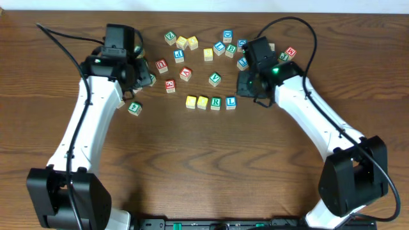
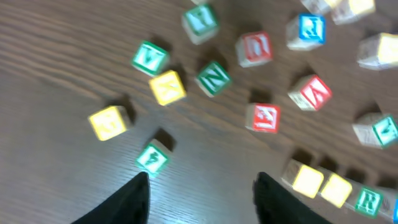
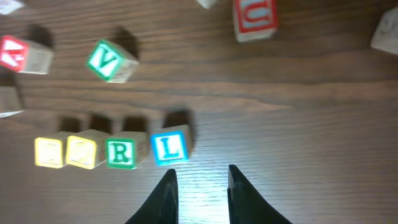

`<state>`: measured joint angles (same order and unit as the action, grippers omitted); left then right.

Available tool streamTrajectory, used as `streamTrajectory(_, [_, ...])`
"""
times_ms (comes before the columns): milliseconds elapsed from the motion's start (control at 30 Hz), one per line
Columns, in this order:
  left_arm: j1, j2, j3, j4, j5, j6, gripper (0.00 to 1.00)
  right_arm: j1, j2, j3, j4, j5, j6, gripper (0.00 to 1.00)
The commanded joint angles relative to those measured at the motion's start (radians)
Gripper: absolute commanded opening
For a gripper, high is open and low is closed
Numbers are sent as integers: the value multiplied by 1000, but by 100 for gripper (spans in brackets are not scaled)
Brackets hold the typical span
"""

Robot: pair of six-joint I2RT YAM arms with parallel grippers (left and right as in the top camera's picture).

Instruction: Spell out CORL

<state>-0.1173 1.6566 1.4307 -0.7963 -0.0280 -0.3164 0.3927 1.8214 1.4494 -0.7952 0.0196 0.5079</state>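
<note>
CORL row (image 3: 118, 152) lined up; left end effector (image 2: 202, 179) apart, right end effector (image 3: 201, 172) slightly apart, both empty.

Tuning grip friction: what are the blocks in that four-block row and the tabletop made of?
Row of blocks: likely bare pale wood, going by the plain tan side faces; tops carry flat printed colour, as on the L block.
Tabletop: dark brown wood grain with a soft sheen where light hits; solid wood, veneer or laminate, cannot tell.
</note>
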Motion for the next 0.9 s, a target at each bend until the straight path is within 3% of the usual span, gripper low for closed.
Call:
streamTrajectory(0, [-42,1,-18,10,34,16,43,-38,27,2,-8,-55,0,21])
streamTrajectory(233, [-68,95,-18,36,158,25,20,-51,38,1,-17,-57,3,23])
streamTrajectory(333, [-80,143,-18,63,210,57,15,-51,38,1,-18,-56,3,25])
streamTrajectory(867, [-153,285,-18,122,222,106,11,-59,38,-14,-19,-48,3,31])
